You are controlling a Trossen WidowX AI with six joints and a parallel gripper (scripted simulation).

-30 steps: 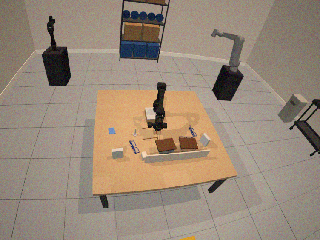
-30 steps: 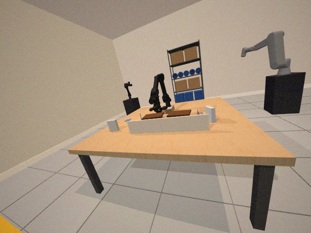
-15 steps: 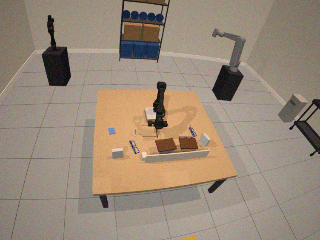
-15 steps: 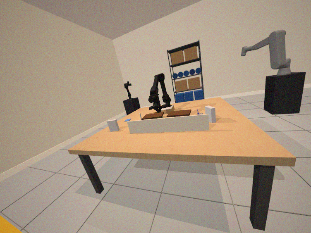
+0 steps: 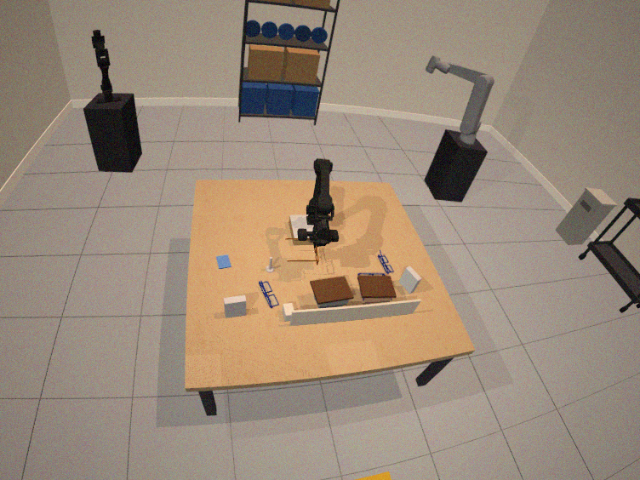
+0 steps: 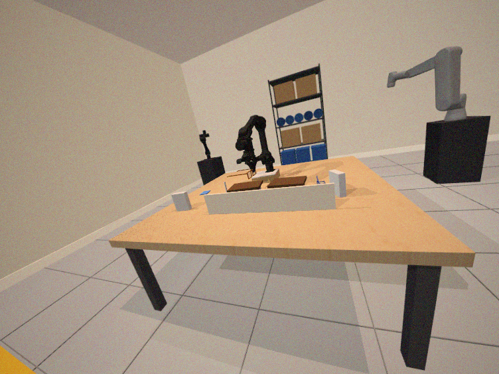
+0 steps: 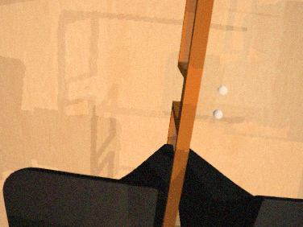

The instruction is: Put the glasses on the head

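My gripper [image 5: 318, 248] [image 6: 251, 170] [image 7: 174, 154] is shut on the front bar of the tortoiseshell glasses [image 5: 300, 260] [image 6: 240, 174] [image 7: 194, 80]. They are a thin orange-brown frame, held just over the table [image 5: 232, 351] in front of a white box [image 5: 297, 223]. In the wrist view the frame runs up from between my dark fingers, with two small white beads [image 7: 220, 102] beside it. Two brown-topped display heads [image 5: 330, 288] [image 5: 376, 285] [image 6: 244, 185] [image 6: 286, 181] stand side by side nearer the front, behind a low white wall [image 5: 351, 311] [image 6: 269, 199]. No green tag shows in any view.
Blue-framed glasses lie left of the heads [image 5: 267, 293] and right of them [image 5: 385, 261]. White blocks stand at the left [image 5: 235, 305] [image 6: 181, 200] and right [image 5: 409, 278] [image 6: 338, 182]. A blue card [image 5: 223, 261] and a small grey peg [image 5: 270, 266] are left of my gripper in the top view.
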